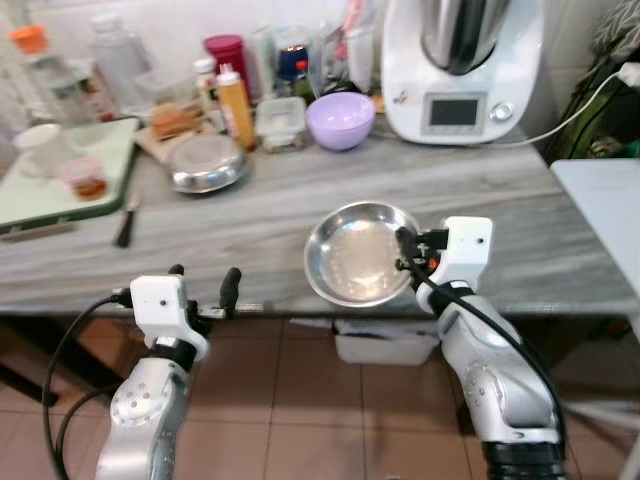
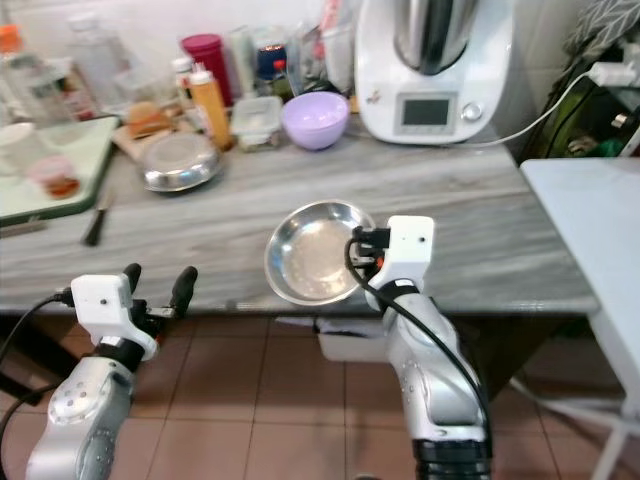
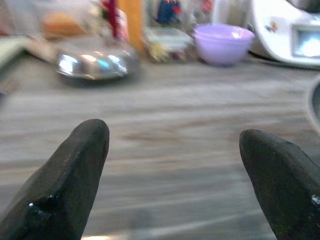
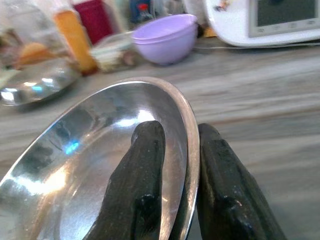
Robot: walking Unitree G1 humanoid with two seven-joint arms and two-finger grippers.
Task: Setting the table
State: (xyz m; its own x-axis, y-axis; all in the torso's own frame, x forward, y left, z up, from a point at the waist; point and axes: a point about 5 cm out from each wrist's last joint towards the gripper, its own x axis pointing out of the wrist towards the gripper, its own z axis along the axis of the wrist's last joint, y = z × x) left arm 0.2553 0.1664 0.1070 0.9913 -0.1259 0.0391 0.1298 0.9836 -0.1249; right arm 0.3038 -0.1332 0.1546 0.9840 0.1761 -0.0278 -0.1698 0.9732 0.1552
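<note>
A shiny steel plate [image 1: 355, 255] hangs tilted over the front edge of the grey wooden counter [image 1: 250, 215]. My right gripper [image 1: 405, 250] is shut on the steel plate's right rim, one finger inside [image 4: 142, 175] and one outside. My left gripper [image 1: 203, 283] stands open at the counter's front edge, left of the plate, its fingers [image 3: 75, 170] spread with nothing between them. A second steel plate [image 1: 205, 163] lies upside down further back on the counter. A lilac bowl [image 1: 340, 120] stands behind it to the right.
A white kitchen machine [image 1: 462, 65] stands at the back right, its cable running right. Bottles, jars and a clear box [image 1: 280, 122] crowd the back. A green tray [image 1: 60, 180] with cups lies left, a knife [image 1: 127, 220] beside it. A white table [image 1: 605, 215] sits to the right.
</note>
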